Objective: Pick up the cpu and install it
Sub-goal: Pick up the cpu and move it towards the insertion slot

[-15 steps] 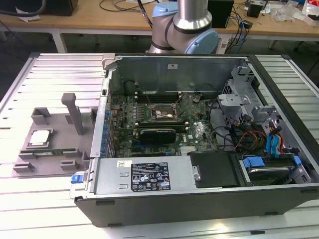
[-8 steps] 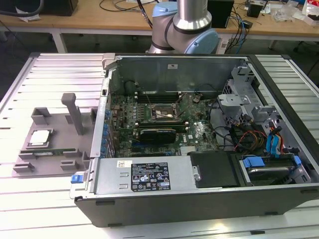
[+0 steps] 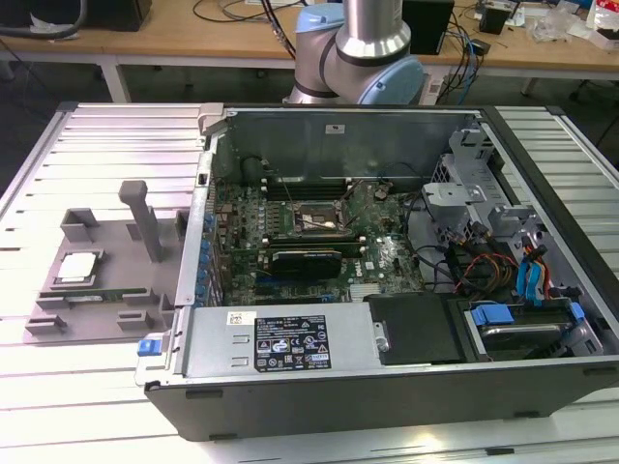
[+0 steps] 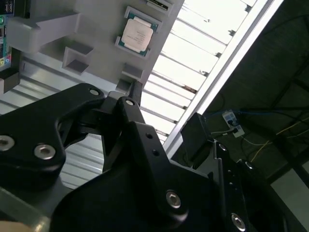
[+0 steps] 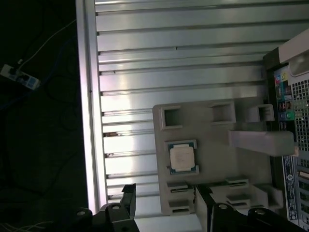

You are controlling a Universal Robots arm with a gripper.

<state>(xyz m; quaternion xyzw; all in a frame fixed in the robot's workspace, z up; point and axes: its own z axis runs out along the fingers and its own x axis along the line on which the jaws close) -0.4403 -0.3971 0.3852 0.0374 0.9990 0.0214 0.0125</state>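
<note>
Exterior view sets the cpu (image 3: 77, 268) on the grey tray (image 3: 111, 253) beside the computer case (image 3: 406, 389), while the first wrist view adds the gripper (image 5: 164, 200), spread open and empty, near that tray.

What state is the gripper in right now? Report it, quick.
Gripper: open, holding nothing. The cpu lies in the gray tray, apart from the fingers.

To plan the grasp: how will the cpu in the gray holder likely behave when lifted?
The cpu is a thin flat square, so probably stiff and light. Its smooth metal top may be slippery. It lies in a recess of the gray holder, so it probably will not slide.
</note>
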